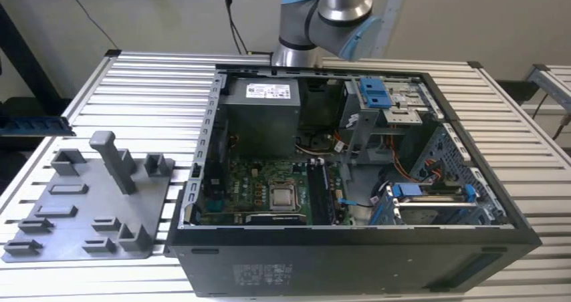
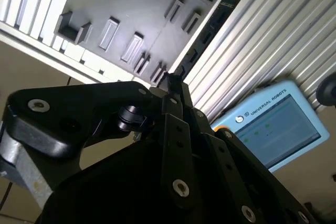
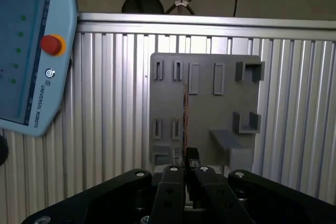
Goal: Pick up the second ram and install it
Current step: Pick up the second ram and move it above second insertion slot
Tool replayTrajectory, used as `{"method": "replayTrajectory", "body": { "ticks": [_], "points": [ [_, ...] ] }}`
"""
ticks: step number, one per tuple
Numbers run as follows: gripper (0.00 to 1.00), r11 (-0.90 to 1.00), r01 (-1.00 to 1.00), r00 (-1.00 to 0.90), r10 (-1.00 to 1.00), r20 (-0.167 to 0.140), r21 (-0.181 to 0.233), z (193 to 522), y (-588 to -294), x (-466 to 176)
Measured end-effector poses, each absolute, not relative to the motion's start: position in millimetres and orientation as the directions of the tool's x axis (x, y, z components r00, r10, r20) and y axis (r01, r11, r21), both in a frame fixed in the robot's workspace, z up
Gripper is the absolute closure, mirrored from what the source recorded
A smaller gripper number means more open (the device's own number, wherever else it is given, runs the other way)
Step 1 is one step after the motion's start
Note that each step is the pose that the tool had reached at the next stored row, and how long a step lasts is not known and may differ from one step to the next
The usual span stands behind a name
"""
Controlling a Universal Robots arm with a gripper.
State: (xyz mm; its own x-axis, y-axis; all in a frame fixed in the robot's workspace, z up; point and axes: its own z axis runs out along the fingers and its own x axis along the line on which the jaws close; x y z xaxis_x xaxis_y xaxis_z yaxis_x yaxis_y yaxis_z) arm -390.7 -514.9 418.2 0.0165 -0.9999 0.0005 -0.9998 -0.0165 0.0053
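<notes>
– Grey tray (image 1: 79, 210) on the slatted table (image 1: 152, 81), at the exterior view's left. Open PC case (image 1: 357, 265) just beside it, toward that view's right. Agree?
– Yes. Silver processor (image 1: 283, 196) on the green board (image 1: 254, 182) inside the case. Blue clips (image 1: 376, 91) at the far side. Arm (image 1: 325, 11) above the case's far edge. First wrist view?
– Gripper (image 3: 187, 155) has its jaws pressed narrow onto the ram (image 3: 185, 114), which is edge-on, a thin strip sticking out past the fingertips. Tray (image 3: 168, 103) lies behind it.
– Ram touching the tray?
– Cannot tell from this angle. Blue pendant (image 3: 26, 51) with a red button (image 3: 51, 44) sits off to one side of the tray, apart from it, over the slats.
– Second wrist view: gripper (image 2: 173, 80) clamped on one end of the ram (image 2: 207, 35). Flat dark face shows here, and the free end reaches out along the tray (image 2: 152, 3) edge where it meets the slats.
– Pendant?
– Pendant (image 2: 278, 124) well apart from the ram, over the slats, screen up.
</notes>
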Motion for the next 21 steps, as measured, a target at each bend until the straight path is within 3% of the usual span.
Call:
{"method": "replayTrajectory", "body": {
  "ticks": [21],
  "points": [
    [0.86, -0.033, -0.999, 0.033, -0.999, -0.004, 0.017, 418, -516, -326]
  ]
}}
